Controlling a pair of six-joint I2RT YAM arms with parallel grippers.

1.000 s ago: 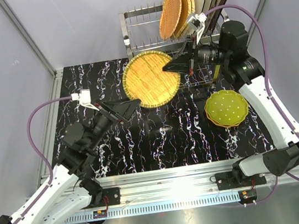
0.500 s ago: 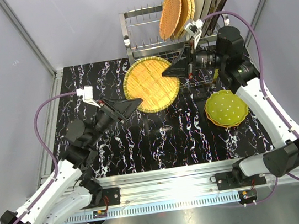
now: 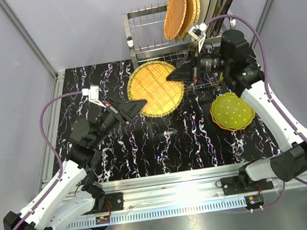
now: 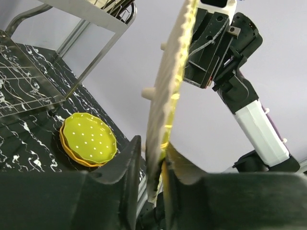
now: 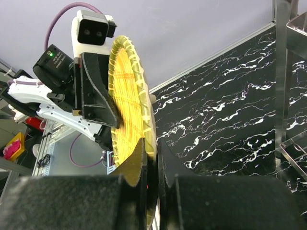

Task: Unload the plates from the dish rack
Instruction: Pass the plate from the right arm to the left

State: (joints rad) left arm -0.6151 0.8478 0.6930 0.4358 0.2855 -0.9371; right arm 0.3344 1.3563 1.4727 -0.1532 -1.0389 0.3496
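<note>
Spanning the whole scene is the black marbled worktop (image 3: 147,150), w/ the steel dish rack (image 3: 147,50) standing at its far edge, right of centre. A big round yellow woven plate (image 3: 153,89) is up off the worktop just in front of the rack, face toward the overhead cam, btwn the two arms. More plates (image 3: 176,11) stand in the rack's top tier at the far right end: orange woven ones in front, cream square ones behind, a patterned one at the back. A lime dotted plate (image 3: 232,111) lies flat on the worktop beside the R arm, stacked on an orange one. R claw (image 3: 171,76) is clamped tight on the big plate's right rim, fingers pinching both faces. L claw (image 4: 152,151) has the opposite rim btwn its fingers w/ only a narrow gap. Can't tell if they're pressing the rim or just short of contact.
</note>
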